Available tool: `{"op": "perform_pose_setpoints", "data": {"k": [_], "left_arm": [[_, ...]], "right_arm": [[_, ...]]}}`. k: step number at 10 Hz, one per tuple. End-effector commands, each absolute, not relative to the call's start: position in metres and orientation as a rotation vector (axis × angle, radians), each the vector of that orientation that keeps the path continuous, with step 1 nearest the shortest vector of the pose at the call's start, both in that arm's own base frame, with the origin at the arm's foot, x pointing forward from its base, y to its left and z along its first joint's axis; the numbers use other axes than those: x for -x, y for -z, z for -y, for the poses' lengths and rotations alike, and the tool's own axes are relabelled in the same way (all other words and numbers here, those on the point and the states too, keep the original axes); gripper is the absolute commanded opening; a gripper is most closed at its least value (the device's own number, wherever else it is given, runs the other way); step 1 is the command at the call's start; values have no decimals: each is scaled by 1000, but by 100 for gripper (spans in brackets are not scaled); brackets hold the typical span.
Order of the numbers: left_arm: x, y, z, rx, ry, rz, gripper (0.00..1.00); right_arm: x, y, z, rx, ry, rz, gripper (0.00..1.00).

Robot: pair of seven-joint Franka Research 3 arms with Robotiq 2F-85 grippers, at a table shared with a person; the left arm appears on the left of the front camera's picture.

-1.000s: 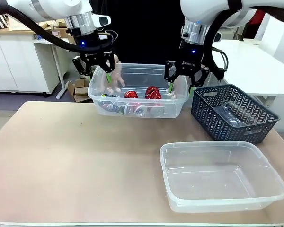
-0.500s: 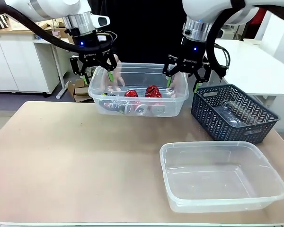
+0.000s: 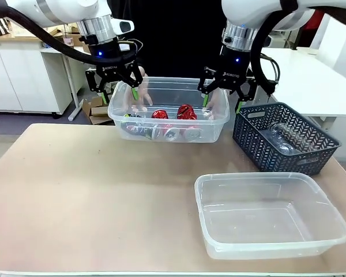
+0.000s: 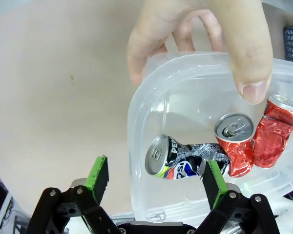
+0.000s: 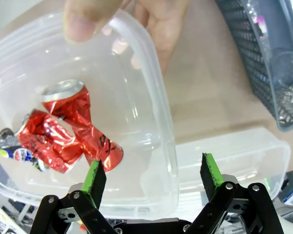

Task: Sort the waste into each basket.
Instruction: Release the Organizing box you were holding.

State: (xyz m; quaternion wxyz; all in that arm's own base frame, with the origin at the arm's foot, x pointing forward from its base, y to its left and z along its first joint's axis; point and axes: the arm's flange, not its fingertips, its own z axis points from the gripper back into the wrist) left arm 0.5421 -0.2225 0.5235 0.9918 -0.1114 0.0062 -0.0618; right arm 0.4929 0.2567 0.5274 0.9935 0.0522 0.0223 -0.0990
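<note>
A clear tub point(image 3: 219, 126) at the table's far edge holds crushed red cans point(image 3: 185, 112) and a blue-and-white can point(image 4: 185, 158). A person's hands point(image 3: 142, 95) grip both of its ends. My left gripper point(image 3: 115, 91) is open and straddles the tub's left rim point(image 4: 136, 146), with a hand point(image 4: 205, 29) just beyond it. My right gripper point(image 3: 222, 101) is open and straddles the right rim point(image 5: 158, 117) next to the red cans point(image 5: 73, 105). Neither gripper is closed on the rim. The dark blue basket point(image 3: 259, 113) holds a clear bottle point(image 3: 282, 137).
A larger clear tub point(image 3: 254, 178) stands near the front right with nothing in it; it also shows under the held tub point(image 5: 234, 151). The blue basket point(image 5: 256, 58) is right of my right gripper. Bare tabletop point(image 3: 92, 190) fills the left and middle.
Both grippers' fingers have spread wider around the tub's ends. The tub stays in the person's hands and has barely moved.
</note>
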Motion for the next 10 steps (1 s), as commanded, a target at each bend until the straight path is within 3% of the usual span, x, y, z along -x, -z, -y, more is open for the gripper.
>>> {"op": "perform_pose_setpoints", "data": {"k": [1, 3, 5, 7, 10], "left_arm": [[-510, -567, 223, 275, 197, 65, 100], [-397, -619, 198, 391, 469, 140, 100], [-335, -619, 164, 636, 614, 228, 100], [-314, -598, 129, 820, 632, 322, 100], [-334, -552, 64, 1153, 602, 454, 100]], "right_arm": [[-464, -587, -254, -119, 126, -3, 100], [-355, -671, -206, -304, 104, 67, 100], [-298, -679, -152, -574, 166, -9, 100], [-278, -659, -81, -951, 231, -33, 100], [-295, -614, -28, -1265, 280, -26, 100]]}}
